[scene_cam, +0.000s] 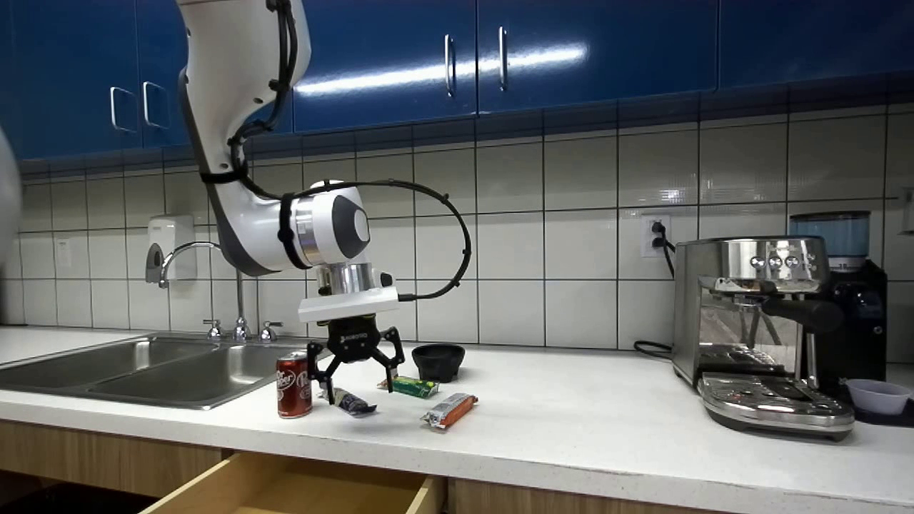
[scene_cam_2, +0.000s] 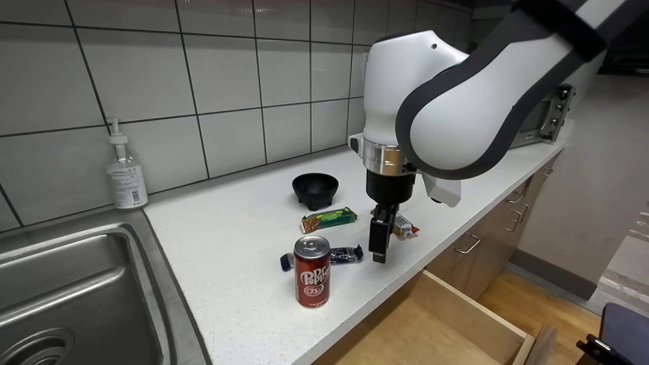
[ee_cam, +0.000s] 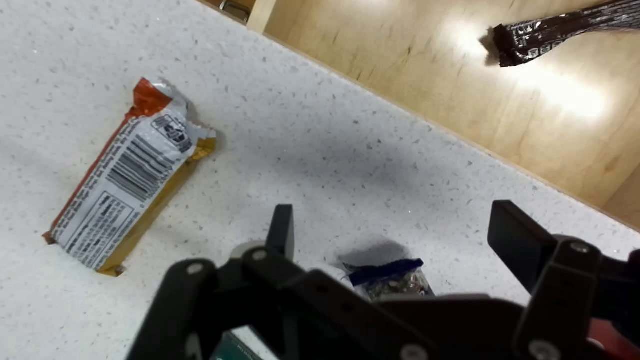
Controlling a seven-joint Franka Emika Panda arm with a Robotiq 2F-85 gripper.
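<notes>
At left in an exterior view, sink (scene_cam: 178, 371) set into the counter (scene_cam: 571, 428). Next, upright can (scene_cam: 291, 392), near the gripper (scene_cam: 360, 392) and partly overlapped by it. Then fingers (ee_cam: 520, 245) spread wide, pointing down, with the navy bar (scene_cam: 353, 402) lying on the counter beneath them; in the wrist view, visible at one end only, within the gap and apart from both fingertips, hidden otherwise by the gripper. Below, open drawer (scene_cam: 307, 485). Farther right, green bar (scene_cam: 414, 386) partly behind a finger, with bowl (scene_cam: 438, 368) near it, then orange bar (scene_cam: 450, 411) outside the spread. At far right, coffee machine (scene_cam: 728, 314).
</notes>
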